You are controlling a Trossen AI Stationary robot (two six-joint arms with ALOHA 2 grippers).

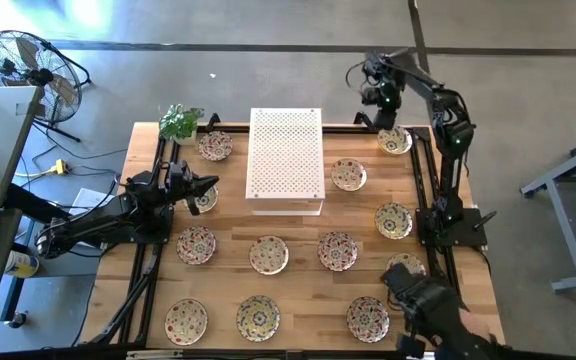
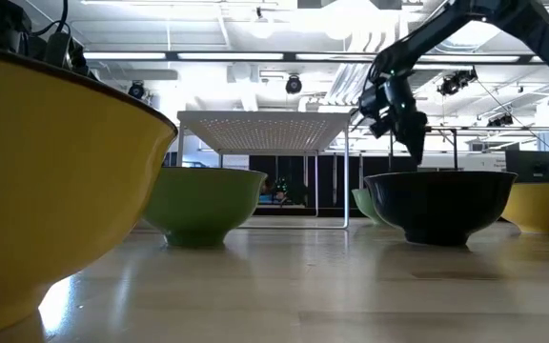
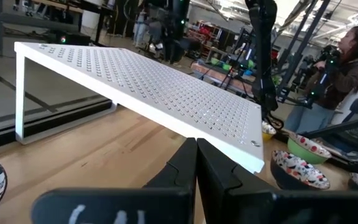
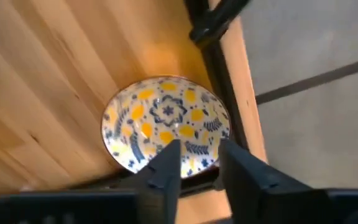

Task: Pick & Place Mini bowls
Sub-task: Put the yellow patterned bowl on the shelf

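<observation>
From above, you see the mini bowls [image 1: 268, 254] spread singly across the wooden table [image 1: 298, 232], about thirteen of them, and none sits on the white perforated rack [image 1: 286, 160]. By my reading nothing has been placed yet, so almost the whole job is left. Your right gripper [image 1: 392, 128] hangs over the far right corner bowl [image 1: 395, 140]. Your left gripper [image 1: 206, 186] waits at the left side, right by another bowl [image 1: 202, 199].

At table height, you see the right gripper [image 2: 416, 143] dropping well behind a dark-sided bowl [image 2: 438, 204], with nothing lifted. The rack [image 2: 265, 131] stands behind, bare on top.

From the left wrist, your left gripper [image 3: 196, 163] has its fingers pressed together and empty, aimed at the rack [image 3: 142, 87]. A person [image 3: 337, 62] stands beyond the table.

From the right wrist, the right gripper [image 4: 199, 163] has its fingers slightly apart and empty, just above the yellow-and-blue bowl [image 4: 165, 121] beside the table edge.

You will find no brand, label or readable writing in any view.
</observation>
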